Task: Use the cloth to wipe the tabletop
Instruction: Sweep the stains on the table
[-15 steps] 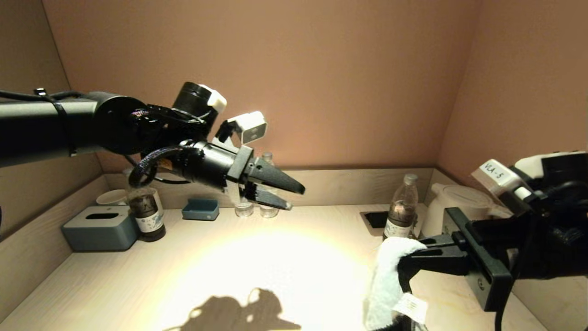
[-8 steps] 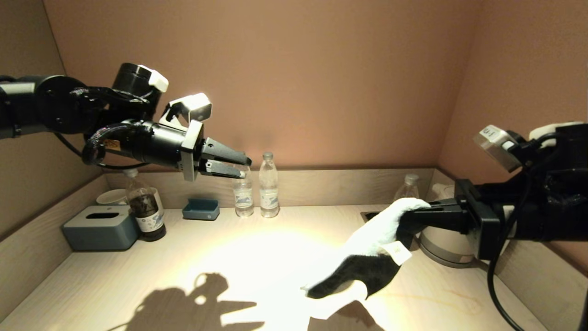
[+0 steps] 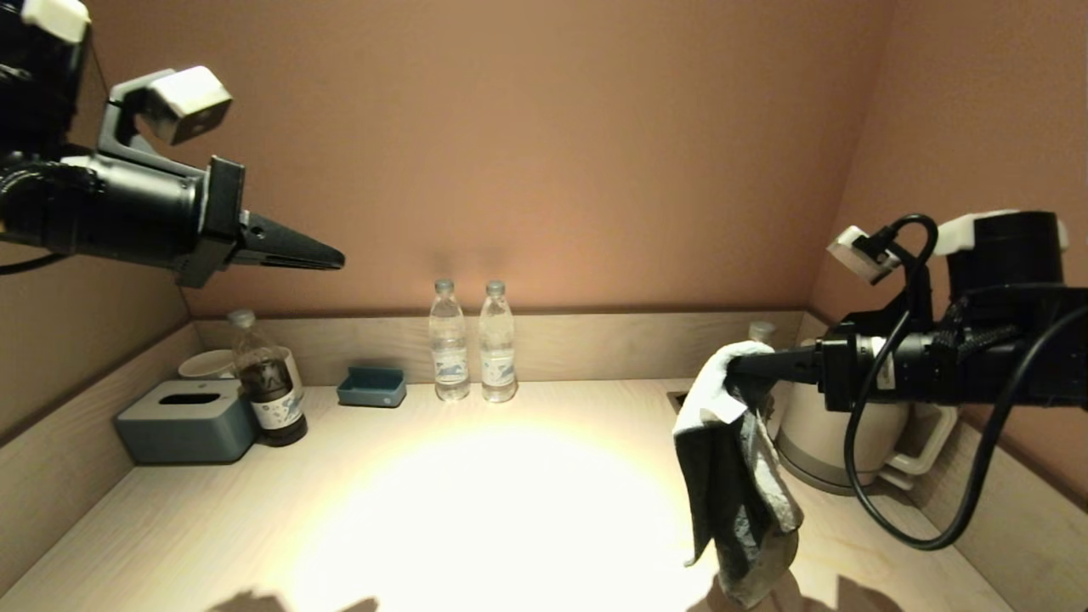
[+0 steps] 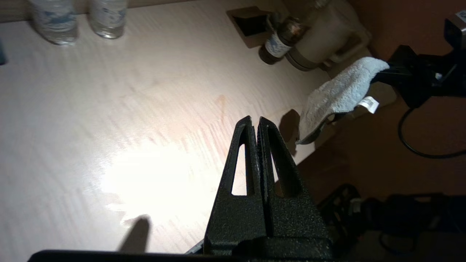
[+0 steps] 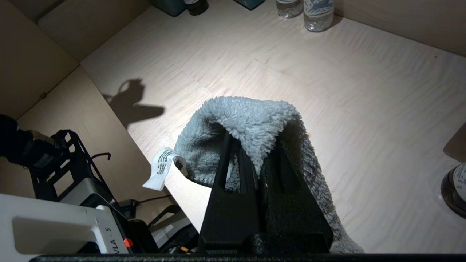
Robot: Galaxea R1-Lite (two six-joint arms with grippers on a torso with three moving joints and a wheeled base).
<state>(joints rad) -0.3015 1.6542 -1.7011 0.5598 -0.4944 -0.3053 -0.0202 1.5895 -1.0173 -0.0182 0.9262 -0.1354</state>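
Note:
The cloth [image 3: 738, 489] hangs over the right part of the tabletop [image 3: 510, 476], white at the top and dark grey below. My right gripper [image 3: 739, 367] is shut on its top fold, level with the kettle. In the right wrist view the fluffy grey cloth [image 5: 244, 120] drapes over the fingertips and hides them, and a white label hangs beside it. My left gripper [image 3: 338, 257] is shut on nothing, high at the left, well above the tabletop. The left wrist view shows its jaws pressed together [image 4: 255, 120], with the cloth [image 4: 338, 96] far off across the tabletop [image 4: 109, 109].
Two clear water bottles [image 3: 449, 340] [image 3: 497, 340] stand against the back rim [image 3: 612, 340]. At the back left are a dark bottle [image 3: 268, 382], a blue-grey tissue box [image 3: 187, 421], a small blue tray [image 3: 371, 387] and a white cup [image 3: 204, 364]. A white kettle [image 3: 829, 433] stands behind the cloth.
My left gripper has shut while rising and pulling back to the left. My right gripper has moved the cloth over the tabletop, and it now hangs straight down.

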